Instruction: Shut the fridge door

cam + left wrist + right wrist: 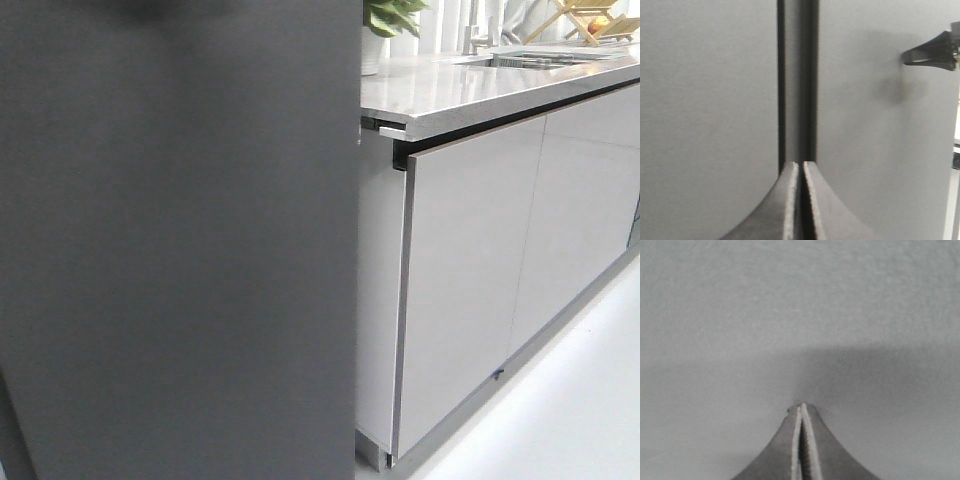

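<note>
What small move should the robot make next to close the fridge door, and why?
Probably a short forward push with the right hand. Its fingers are shut and its tip sits at the matte grey fridge door, seemingly touching. The left hand, also shut, points at a dark seam beside the door panel, so the door looks nearly closed; whether it is fully seated cannot be told.

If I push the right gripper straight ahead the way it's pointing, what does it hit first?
The fridge door. The right gripper, fingers shut, points squarely at its flat matte grey face, which fills the right wrist view. Its tips look very close to or already touching the surface; the exact gap is unclear.
</note>
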### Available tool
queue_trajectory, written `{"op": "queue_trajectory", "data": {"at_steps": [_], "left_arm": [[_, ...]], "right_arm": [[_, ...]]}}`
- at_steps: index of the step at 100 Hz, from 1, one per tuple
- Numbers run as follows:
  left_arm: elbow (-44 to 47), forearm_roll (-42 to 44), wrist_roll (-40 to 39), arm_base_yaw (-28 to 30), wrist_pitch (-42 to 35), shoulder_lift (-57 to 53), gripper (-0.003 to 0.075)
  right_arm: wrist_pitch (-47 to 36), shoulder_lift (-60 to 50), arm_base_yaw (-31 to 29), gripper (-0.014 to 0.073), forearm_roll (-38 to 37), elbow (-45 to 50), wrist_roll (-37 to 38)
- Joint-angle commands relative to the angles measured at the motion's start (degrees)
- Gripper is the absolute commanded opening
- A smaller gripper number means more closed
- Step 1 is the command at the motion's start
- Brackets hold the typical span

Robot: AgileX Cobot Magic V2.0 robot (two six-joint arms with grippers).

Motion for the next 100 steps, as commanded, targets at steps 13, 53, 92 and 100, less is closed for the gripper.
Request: {"op": "queue_trajectory", "data": {"at_steps": [13, 53, 92, 100], "left_arm": [[2.01, -0.23, -0.11, 0.01, -4.44, -0.46, -0.0020], [2.01, -0.23, -0.11, 0.01, -4.44, -0.46, -0.0020], [2.01, -0.23, -0.11, 0.01, -4.44, -0.46, -0.0020], [2.01, -0.23, -0.11, 0.01, -4.44, -0.46, -0.0020]], "right_arm": [[9.48, -4.86, -2.74, -0.0073, -19.43, -2.46, 23.97], [24.99, -10.65, -7.78, -0.0073, -27.30, -2.46, 32.34], [40.16, -17.70, -7.90, -0.0073, -29.22, -3.02, 34.45], [41.17, -18.49, -7.90, -0.0073, -29.18, -3.71, 34.74]]}}
